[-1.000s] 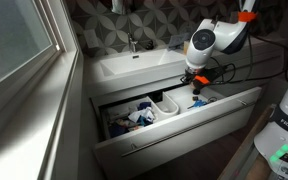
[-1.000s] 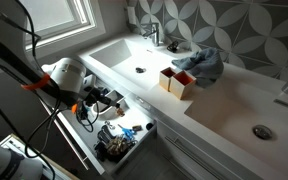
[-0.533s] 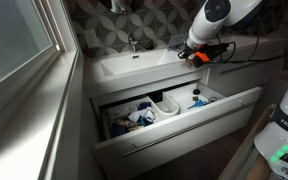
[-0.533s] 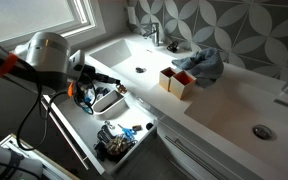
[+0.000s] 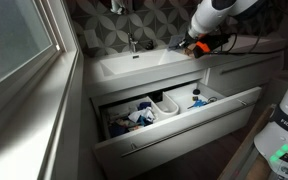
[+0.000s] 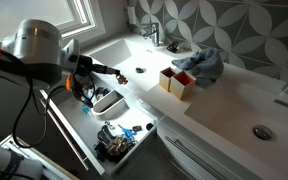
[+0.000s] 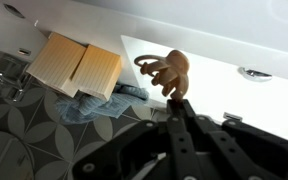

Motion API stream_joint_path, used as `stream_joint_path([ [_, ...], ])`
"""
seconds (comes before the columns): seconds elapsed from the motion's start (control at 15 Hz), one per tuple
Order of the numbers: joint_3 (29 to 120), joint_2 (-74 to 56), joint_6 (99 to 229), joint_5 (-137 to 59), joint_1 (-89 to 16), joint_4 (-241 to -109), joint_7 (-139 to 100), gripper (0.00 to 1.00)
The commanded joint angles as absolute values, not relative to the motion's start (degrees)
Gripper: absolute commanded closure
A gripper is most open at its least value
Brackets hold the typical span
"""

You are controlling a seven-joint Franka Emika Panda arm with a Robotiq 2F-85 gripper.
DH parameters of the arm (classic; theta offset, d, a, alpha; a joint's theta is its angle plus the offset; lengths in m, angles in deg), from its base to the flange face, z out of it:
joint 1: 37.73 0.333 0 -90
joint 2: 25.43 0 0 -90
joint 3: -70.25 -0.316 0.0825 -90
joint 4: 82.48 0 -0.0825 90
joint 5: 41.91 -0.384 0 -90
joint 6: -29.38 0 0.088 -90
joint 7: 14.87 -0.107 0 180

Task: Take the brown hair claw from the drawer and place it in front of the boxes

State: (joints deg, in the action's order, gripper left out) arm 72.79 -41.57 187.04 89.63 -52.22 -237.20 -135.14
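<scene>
My gripper [image 7: 174, 101] is shut on the brown hair claw [image 7: 169, 72] and holds it above the white sink basin [image 7: 214, 85]. It also shows in both exterior views [image 5: 197, 47] [image 6: 119, 74], over the basin beside the open drawer. Two tan boxes [image 7: 76, 68] stand on the counter to the left of the claw in the wrist view, also seen in an exterior view [image 6: 178, 82]. The white drawer [image 5: 179, 128] with its bar handle is pulled open below the counter, full of small items in white bins [image 5: 167, 105].
A blue-grey cloth [image 6: 204, 62] lies behind the boxes. A faucet [image 6: 152, 32] stands at the back of the basin, with the drain [image 6: 139, 70] near the gripper. A second drain [image 6: 263, 131] is at the far end. A window frame [image 5: 54, 90] runs beside the vanity.
The gripper has risen out of the drawer with the hair claw in it and moved over the sink basin, closer to the boxes.
</scene>
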Motion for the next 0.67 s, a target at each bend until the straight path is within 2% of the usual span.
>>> stream_joint_path([
  [0.0,72.8,-41.6,187.0,89.6,-52.2,-237.2,-135.1,0.99],
  [0.6,76.8,-38.4,186.5,87.6,-54.8,-230.4,-135.8,0.99],
])
